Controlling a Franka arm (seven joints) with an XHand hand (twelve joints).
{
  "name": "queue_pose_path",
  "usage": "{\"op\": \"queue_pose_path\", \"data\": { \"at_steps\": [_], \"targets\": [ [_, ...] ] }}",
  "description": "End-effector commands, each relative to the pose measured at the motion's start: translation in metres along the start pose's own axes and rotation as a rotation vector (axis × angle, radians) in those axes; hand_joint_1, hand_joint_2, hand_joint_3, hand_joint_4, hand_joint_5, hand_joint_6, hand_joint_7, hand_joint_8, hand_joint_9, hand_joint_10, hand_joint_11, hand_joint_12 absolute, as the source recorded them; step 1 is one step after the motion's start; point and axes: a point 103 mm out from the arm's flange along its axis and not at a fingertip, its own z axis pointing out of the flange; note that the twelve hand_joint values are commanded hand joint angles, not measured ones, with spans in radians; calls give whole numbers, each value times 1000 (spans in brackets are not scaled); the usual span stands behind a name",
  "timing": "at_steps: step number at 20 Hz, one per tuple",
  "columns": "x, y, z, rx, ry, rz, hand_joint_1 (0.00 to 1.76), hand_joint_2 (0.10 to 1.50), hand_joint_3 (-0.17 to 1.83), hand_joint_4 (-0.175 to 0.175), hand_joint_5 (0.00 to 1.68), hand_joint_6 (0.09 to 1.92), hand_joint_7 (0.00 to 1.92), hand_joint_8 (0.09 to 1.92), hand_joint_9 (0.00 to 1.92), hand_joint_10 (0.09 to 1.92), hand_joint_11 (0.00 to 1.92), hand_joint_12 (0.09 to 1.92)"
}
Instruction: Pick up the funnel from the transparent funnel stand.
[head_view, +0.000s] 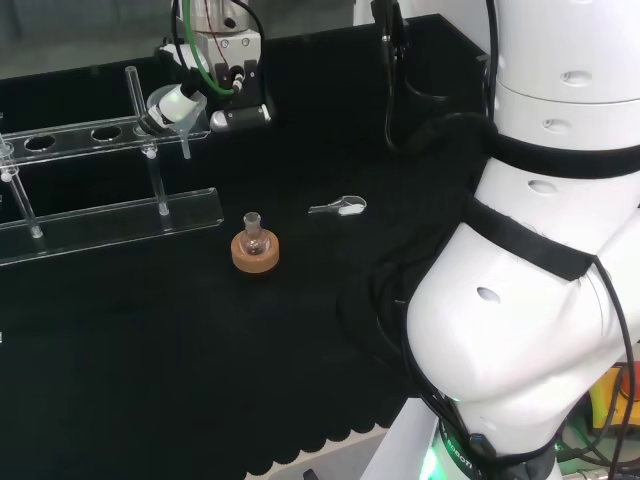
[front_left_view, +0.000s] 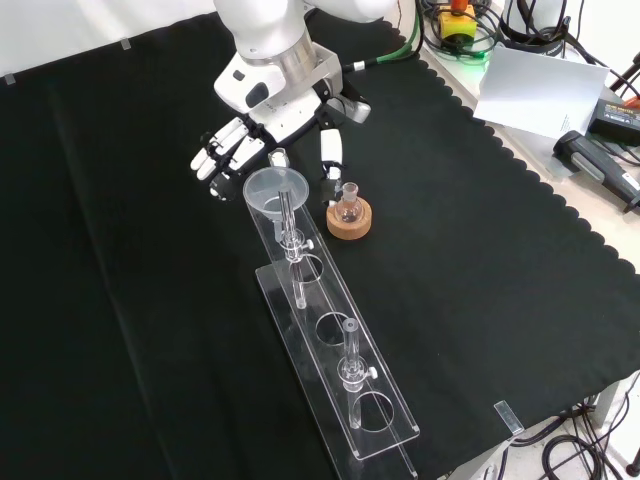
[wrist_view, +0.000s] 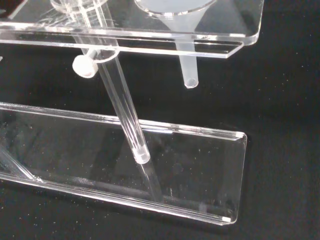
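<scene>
- Clear cone-shaped funnel (front_left_view: 271, 190) sits in the see-through plastic stand (front_left_view: 335, 375) (end hole), upper middle of the front view.
- Hand (front_left_view: 262, 128) just behind it, fingers (front_left_view: 222, 147) relaxed, grasping nothing.
- Black cloth covers the surface (front_left_view: 120, 300).

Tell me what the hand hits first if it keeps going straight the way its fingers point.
Most likely the funnel: in the front view the hand sits just behind its rim, fingers aimed toward it at the end of the funnel stand. Depth is uncertain; it could touch the stand's top plate first.
</scene>
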Motion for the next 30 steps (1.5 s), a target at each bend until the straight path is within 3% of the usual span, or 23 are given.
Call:
{"op": "queue_pose_path", "data": {
  "at_steps": [1, 7, 12, 17, 25, 28, 30],
  "targets": [
    [-5, 3, 0, 7, -3, 25, 614, 675, 25, -55, 0, 87, 424, 230, 95, 87, 0, 87],
    [-17, 6, -1, -13, 2, 56, 647, 682, 27, -62, 0, 87, 465, 251, 117, 89, 0, 87],
    [-13, 6, 1, -15, -11, 65, 713, 699, 34, -68, 0, 87, 495, 266, 138, 115, 0, 87],
    [-15, 7, 2, -23, -6, 72, 764, 700, 64, -75, 0, 87, 505, 281, 11, 483, 0, 87],
    [-13, 7, 13, -68, -3, 74, 777, 698, 79, -73, 0, 87, 489, 269, 0, 596, 0, 87],
    [-11, 6, 9, -115, 29, 72, 800, 680, 124, -60, 0, 87, 554, 260, 31, 697, 9, 87],
    [-10, 6, 6, -140, 44, 69, 817, 652, 184, -52, 0, 87, 591, 244, 71, 716, 2, 290]
  ]
}}
